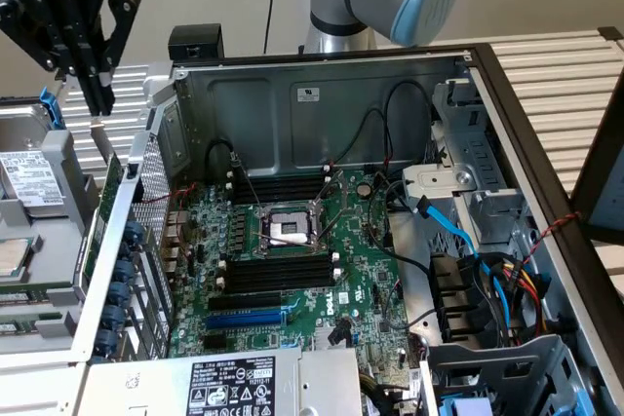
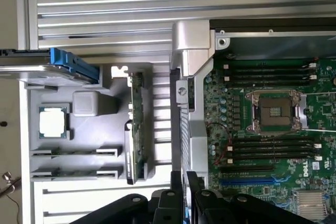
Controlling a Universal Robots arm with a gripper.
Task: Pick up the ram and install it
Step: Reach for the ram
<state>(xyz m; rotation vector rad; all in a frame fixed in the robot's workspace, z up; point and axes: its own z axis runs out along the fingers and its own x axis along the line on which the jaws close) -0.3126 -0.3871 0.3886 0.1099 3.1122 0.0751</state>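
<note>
At the upper left of the exterior view, the black two-fingered pincer [image 1: 98, 102] is hanging fingers-down outside the open grey metal computer case [image 1: 322, 94]. The case is resting on the slatted metal tabletop [image 1: 556, 75]. The pincer's fingers are standing only narrowly apart and are holding nothing. In the wrist view a slim gap is showing at the pincer [image 2: 184, 187], with just the case's edge visible through it.

The ram, a long thin green circuit-board stick [image 1: 101, 226], is not in the machine yet. It is standing on its edge in a pale grey plastic parts tray [image 2: 94, 129] outside the case. In the exterior view it is sitting at the left of the frame, lower than the pincer, at the tray's near end. The wrist view is showing the ram [image 2: 137, 124] below a square silver processor chip [image 2: 52, 121] lying in the same tray.

What matters here is the line-up. The ram's long axis is running crosswise to the case wall, roughly from left to right in the exterior view. The pincer is hovering higher up, well apart from it. From the wrist view I am judging that the fingers are sitting over the wall's edge rather than over the stick, so the ram is lying well off toward the tray side.

Inside the case, the long black slots [image 1: 278, 275] on the green motherboard [image 1: 370, 280] are looking empty.
</note>
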